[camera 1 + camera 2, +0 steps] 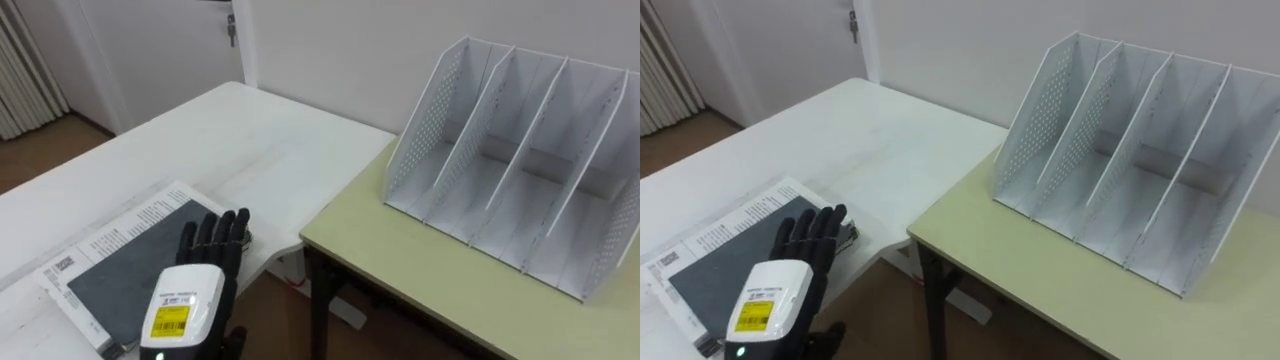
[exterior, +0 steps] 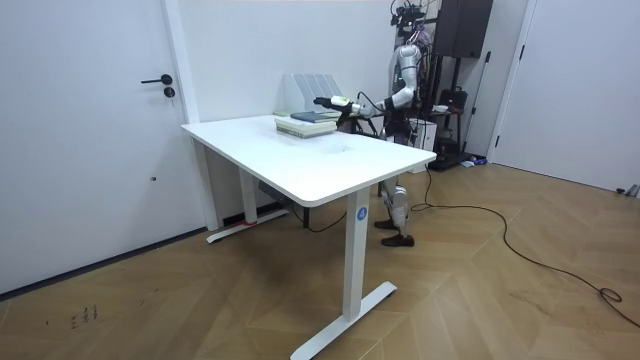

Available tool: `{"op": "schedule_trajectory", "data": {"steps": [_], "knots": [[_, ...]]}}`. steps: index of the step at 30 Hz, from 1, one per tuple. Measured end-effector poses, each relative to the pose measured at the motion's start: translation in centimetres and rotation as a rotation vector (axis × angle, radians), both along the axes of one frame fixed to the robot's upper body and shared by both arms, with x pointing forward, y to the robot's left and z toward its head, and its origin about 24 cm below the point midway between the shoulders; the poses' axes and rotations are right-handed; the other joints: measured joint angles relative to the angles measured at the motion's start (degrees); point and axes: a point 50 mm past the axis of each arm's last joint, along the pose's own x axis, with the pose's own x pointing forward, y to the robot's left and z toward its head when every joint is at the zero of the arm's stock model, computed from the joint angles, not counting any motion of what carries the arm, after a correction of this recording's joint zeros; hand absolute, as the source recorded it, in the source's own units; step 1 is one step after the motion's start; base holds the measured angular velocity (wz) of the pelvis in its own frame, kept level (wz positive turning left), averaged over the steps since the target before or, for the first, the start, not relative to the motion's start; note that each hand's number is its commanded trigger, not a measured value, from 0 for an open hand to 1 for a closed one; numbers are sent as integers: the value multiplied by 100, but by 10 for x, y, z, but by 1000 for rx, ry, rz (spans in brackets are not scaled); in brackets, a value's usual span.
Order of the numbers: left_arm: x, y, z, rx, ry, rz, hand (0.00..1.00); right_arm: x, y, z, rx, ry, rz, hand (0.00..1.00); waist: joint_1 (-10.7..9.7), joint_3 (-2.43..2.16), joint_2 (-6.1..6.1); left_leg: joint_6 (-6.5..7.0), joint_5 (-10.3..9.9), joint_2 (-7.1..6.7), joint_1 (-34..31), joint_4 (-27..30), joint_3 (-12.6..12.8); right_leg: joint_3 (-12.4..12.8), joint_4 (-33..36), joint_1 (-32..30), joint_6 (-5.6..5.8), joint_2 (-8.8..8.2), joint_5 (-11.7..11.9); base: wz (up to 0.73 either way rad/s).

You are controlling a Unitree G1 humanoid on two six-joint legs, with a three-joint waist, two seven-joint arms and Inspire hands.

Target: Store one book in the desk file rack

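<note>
A dark grey book (image 1: 115,268) lies flat on top of a white printed book on the white table (image 1: 250,140), at the lower left. My left hand (image 1: 190,300) hovers over its near right corner, fingers (image 1: 215,238) straight and spread, their tips at the book's edge; the hand is open and holds nothing. The white perforated file rack (image 1: 520,170) stands on the pale green desk (image 1: 400,265) to the right, its several slots bare. In the room view I stand at the far side of the table, arm stretched over the stacked books (image 2: 308,122), with the rack (image 2: 305,92) behind them.
A narrow gap with floor below separates the white table's edge from the green desk's dark leg (image 1: 318,300). A wall runs behind the rack. A door (image 2: 100,120) and a dark cabinet (image 2: 462,30) show in the room view.
</note>
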Motion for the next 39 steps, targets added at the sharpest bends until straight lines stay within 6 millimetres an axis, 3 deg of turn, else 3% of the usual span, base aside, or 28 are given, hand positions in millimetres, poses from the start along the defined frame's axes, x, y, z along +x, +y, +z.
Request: {"op": "schedule_trajectory", "data": {"steps": [8,16,39], "knots": [[-2,11,-9,-3,39,58,0,-1,0,0,1,4,-3,0,65,33,69,0,-1,2,59,-20,0,66,0,65,9,15,17,-1],[-3,20,-15,23,99,141,0,-4,-3,0,-5,40,-12,0,105,-8,137,0,0,2,52,-6,21,70,-3,65,7,22,17,0],[-2,20,-21,-18,204,188,0,5,-5,2,-23,12,-14,0,122,-13,143,0,0,3,44,0,79,128,-3,37,7,23,17,-1]]}}
